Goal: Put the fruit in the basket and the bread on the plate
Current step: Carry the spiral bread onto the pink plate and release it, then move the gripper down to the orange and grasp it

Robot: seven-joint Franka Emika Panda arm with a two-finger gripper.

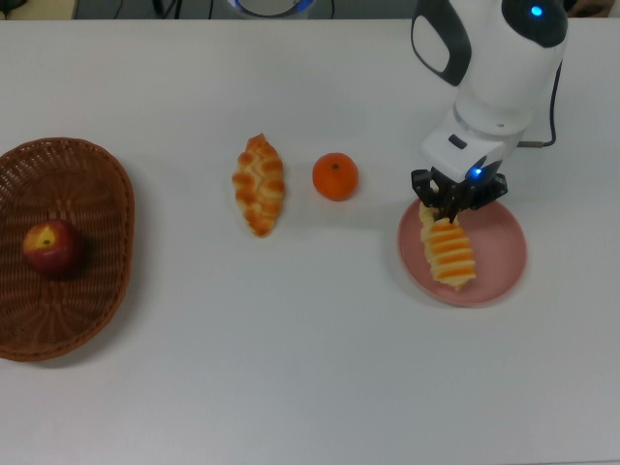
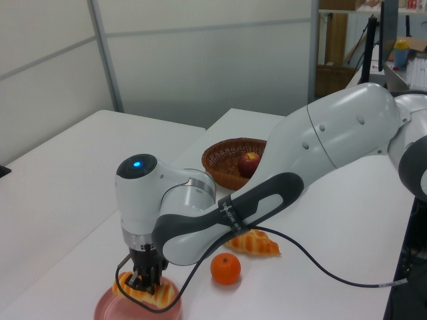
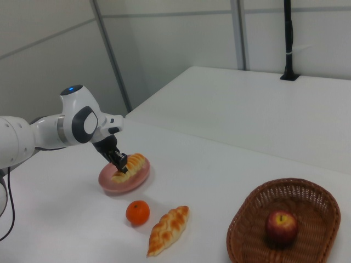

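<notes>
The striped roll (image 1: 449,251) is being pinched at one end by the pincer (image 1: 445,208) (apparently touching down) over the pink plate (image 1: 504,254), so release is being readied.

White arm (image 2: 333,143), grey joints, black cable (image 2: 320,270).

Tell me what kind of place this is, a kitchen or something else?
Probably a robotics lab or office, not a kitchen: a robot arm works over a plain white table, partition wall panels stand behind it, and a shelf of clutter shows at the left view's right.
</notes>
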